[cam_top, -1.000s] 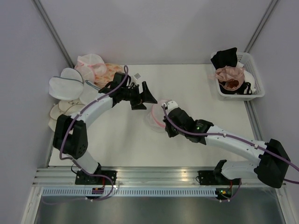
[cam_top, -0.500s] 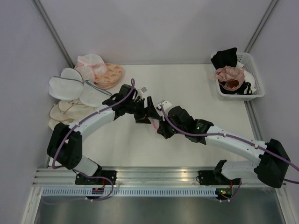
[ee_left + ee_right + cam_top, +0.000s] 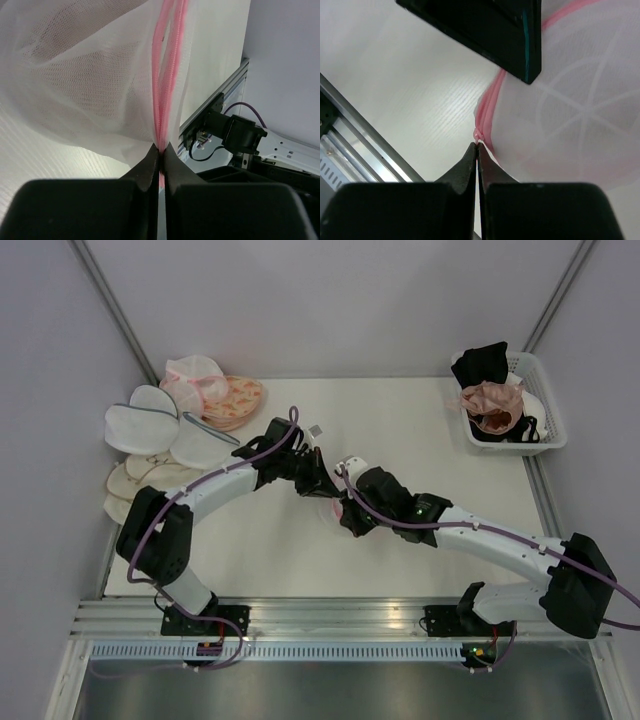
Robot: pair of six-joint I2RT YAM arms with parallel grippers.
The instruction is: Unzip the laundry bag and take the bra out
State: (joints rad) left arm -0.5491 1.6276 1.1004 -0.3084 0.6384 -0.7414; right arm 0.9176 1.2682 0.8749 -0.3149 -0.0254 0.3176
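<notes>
Right at the tips of the left pincer [image 3: 160, 150], the jaws are now pressed together on the pink zipper rim [image 3: 167, 75] of the laundry bag [image 3: 85, 80]. The white mesh billows up and away from the pinch. A second ago this pincer stood wide apart, off to the side of the bag and touching nothing. It has since swung in and clamped down.

Just beyond it, nearly touching, the right pincer [image 3: 477, 147] is also clamped, on a small pink nub at another point of the same rim. Its grip is unchanged over that second. The bag hangs between the two pincers, low over the surface [image 3: 430, 430], and from above the arms hide most of it.

The bra cannot be made out. Only pale seams show through the mesh ahead of the right pincer, so it is presumably inside the closed pouch.

With the rim now held in two places, the bag looks braced for the zip to be drawn open. Whether the right pincer has the actual pull tab is too small to tell.

Far behind the left pincer lie other white mesh bags [image 3: 150, 425] and an orange-patterned pouch [image 3: 238, 400]. Far off beyond the right pincer sits a basket [image 3: 548, 410] of garments.
</notes>
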